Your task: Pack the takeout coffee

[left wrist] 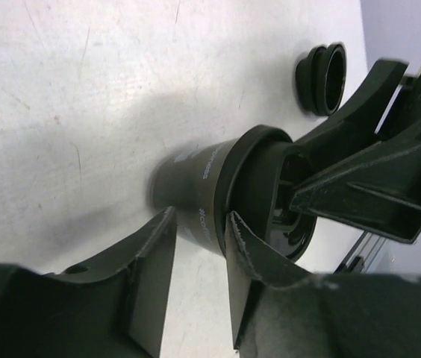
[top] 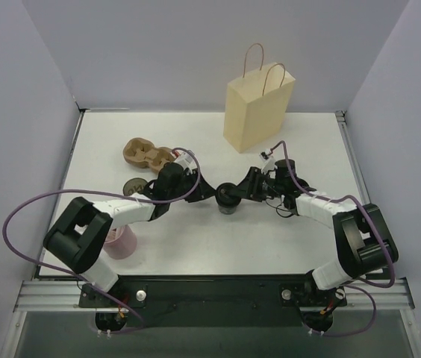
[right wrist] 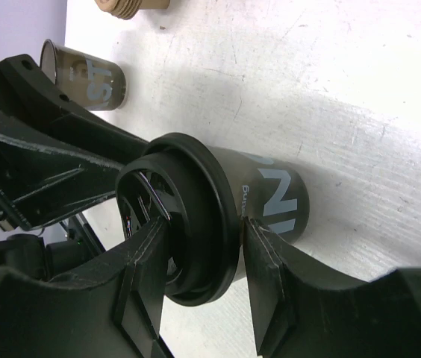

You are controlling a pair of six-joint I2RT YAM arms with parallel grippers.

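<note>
Right now the takeout coffee (top: 228, 202) stands upright near the middle of the table (top: 315, 149), lid on, well apart from the tan paper bag (top: 259, 112) at the far side. The two arms meet at it from opposite sides. The left gripper (left wrist: 200, 224) reaches in from the left, its fingers parted with the cup's dark body between their tips. The right gripper (right wrist: 204, 227) reaches in from the right, its fingers parted about the lid's rim. Whether either pair presses on the cup or only brackets it — I cannot tell.

Behind the left arm, another dark cup (top: 133, 186) sits just beside the brown pulp tray (top: 145, 154). A pink cup (top: 123, 242) stands near the front-left edge, by that arm's elbow. Off to the right of the coffee lies a small black ring-shaped piece (left wrist: 321, 78).
</note>
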